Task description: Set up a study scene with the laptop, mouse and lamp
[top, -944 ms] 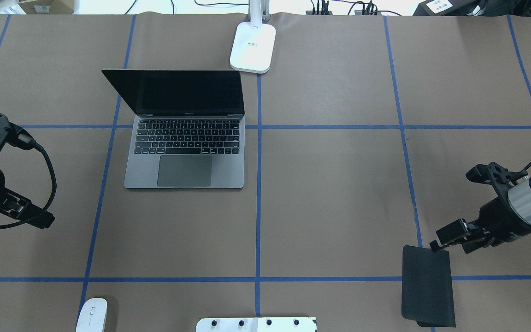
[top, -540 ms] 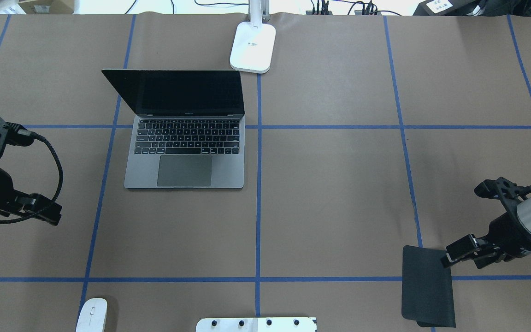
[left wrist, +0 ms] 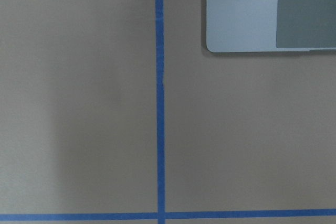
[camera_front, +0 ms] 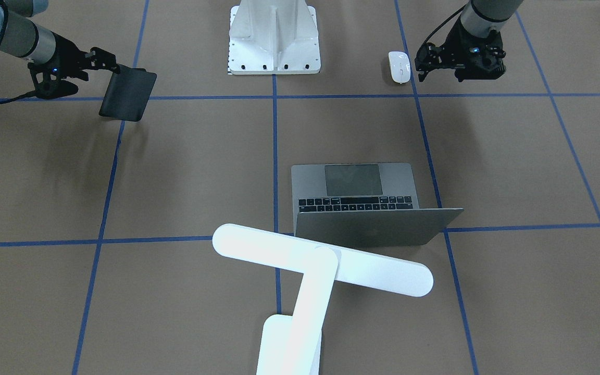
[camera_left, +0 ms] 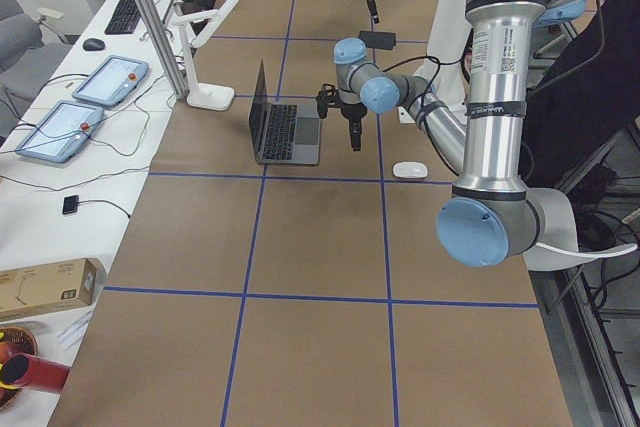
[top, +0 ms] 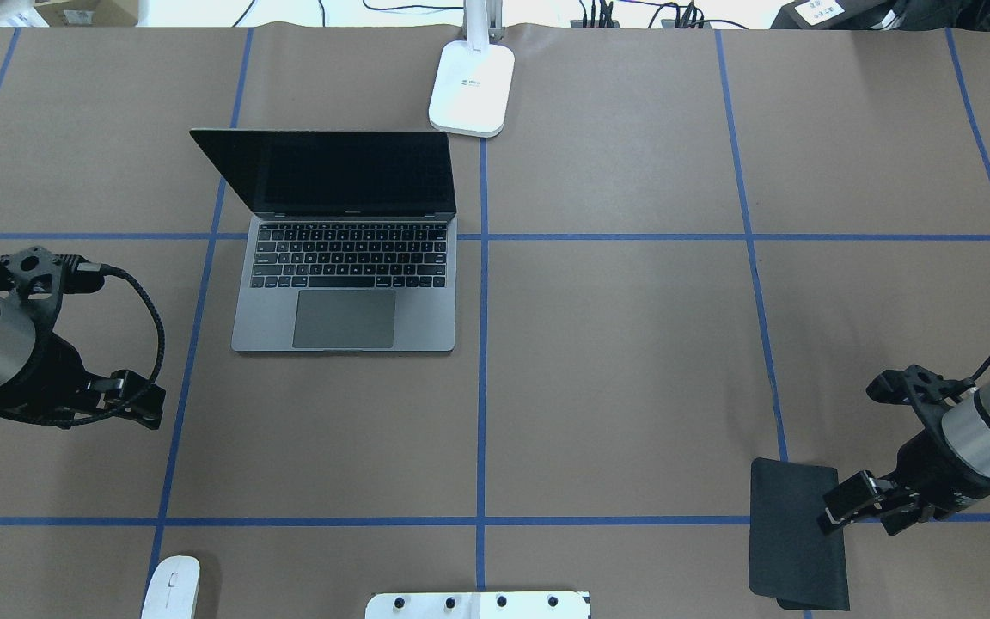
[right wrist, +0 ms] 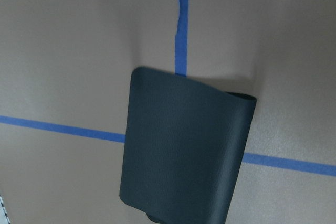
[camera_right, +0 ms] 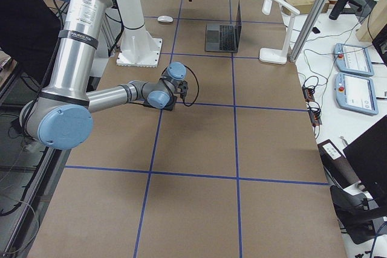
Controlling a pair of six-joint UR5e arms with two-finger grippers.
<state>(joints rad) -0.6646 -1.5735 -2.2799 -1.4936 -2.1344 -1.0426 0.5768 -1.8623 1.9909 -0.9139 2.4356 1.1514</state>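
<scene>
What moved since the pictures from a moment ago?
The left gripper slid inward, ending nearer the laptop. The right gripper pulled back toward the robot, along the edge of the black mouse pad. Nothing was visibly picked up or let go. The laptop, mouse, lamp and mouse pad stayed put.

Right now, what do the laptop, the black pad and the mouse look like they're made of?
The laptop: likely metal, matte grey with an even, soft sheen. The black pad: probably a thin leather-like or rubbery sheet, matte with fine grain, folded over on itself. The mouse: apparently glossy white plastic, smooth and bright-looking.
</scene>
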